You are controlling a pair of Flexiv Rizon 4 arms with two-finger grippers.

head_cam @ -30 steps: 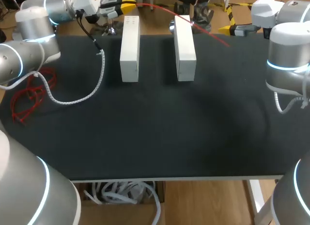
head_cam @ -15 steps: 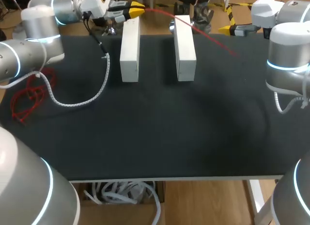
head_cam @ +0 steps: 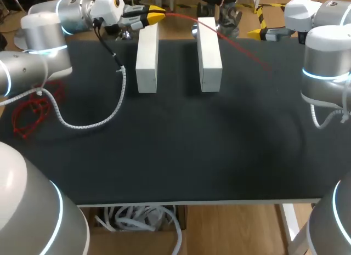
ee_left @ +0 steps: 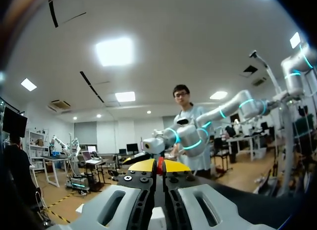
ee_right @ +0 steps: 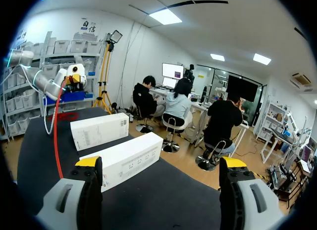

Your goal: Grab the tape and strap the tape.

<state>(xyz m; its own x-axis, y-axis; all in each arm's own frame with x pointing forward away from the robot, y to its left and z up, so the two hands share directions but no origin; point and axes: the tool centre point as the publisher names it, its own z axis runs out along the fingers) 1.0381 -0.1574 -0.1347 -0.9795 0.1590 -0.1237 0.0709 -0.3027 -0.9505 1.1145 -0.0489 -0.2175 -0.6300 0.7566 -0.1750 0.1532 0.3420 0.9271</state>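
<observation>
My left jaws clamp red tape (head_cam: 241, 47) at far edge of counter (head_cam: 192, 145); tape runs over right-hand white box (head_cam: 210, 63), free end beyond it. My right jaws gape wide at far right corner.

A robotics laboratory is shown. A table (head_cam: 192, 156) covered with a black mat is flanked by two grey jointed robot arms ringed with blue light, the left arm (head_cam: 38, 44) at the far left and the right arm (head_cam: 323, 63) at the far right. Yellow-tipped two-finger tools are carried: the left gripper (head_cam: 156, 13), closed on a thin red tape (ee_right: 55, 141), and the right gripper (head_cam: 255, 32), spread wide. Plain test props are laid out: a left white box (head_cam: 146, 57) and a right white box (head_cam: 209, 55) side by side at the far edge, a red bundle (head_cam: 33, 109) at the left, and a spiral-wrapped cable (head_cam: 109, 109) looped from the left arm across the mat.
</observation>
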